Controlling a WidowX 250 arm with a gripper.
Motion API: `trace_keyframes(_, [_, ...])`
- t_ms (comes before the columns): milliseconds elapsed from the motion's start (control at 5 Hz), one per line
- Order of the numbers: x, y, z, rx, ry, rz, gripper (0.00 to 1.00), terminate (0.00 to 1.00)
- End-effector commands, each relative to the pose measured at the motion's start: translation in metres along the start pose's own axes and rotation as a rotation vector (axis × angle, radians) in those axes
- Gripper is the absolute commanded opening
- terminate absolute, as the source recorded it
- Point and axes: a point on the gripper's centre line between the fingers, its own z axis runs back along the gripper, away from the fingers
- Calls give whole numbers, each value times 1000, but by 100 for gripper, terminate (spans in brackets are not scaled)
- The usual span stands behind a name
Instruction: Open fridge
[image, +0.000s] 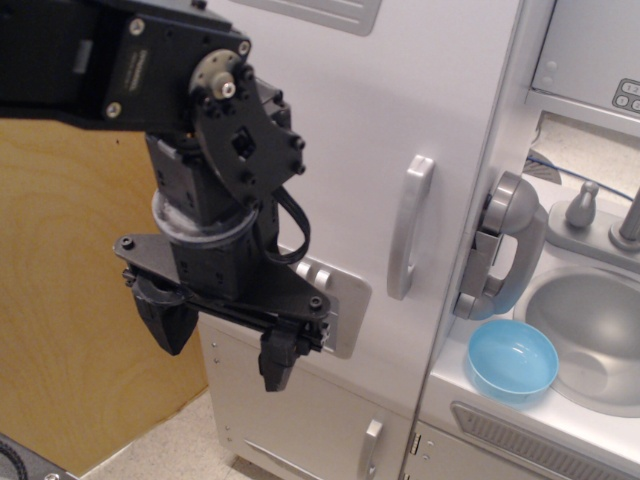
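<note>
Fridge (400, 120) stands shut, and we see our gripper (222, 345) spread wide, holding nothing, just left of the dispenser panel (345, 305), the handle (410, 228) untouched.

- The tall white toy-kitchen fridge (440, 130) runs past the top edge, so its upper part is cut off.
- Its recessed grey dispenser panel (345, 300) is mostly hidden behind the black robot gripper (225, 345); two small light buttons can be made out.
- The black robot arm (110, 60) is cut off by the left and top edges.
- The grey button panel (600, 50) at upper right is clipped by the frame, its buttons too small to read.
- The round grey sink basin (590, 330) runs off the right edge.
</note>
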Motion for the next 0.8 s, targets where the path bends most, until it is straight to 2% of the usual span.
trace_keyframes(0, [0, 0, 0, 0, 0, 0, 100, 0])
trace_keyframes(200, [25, -20, -7, -20, -15, 11, 100, 0])
trace_keyframes(400, [45, -37, -13, -68, -45, -24, 100, 0])
trace_keyframes(600, [63, -52, -19, -92, -66, -60, 100, 0])
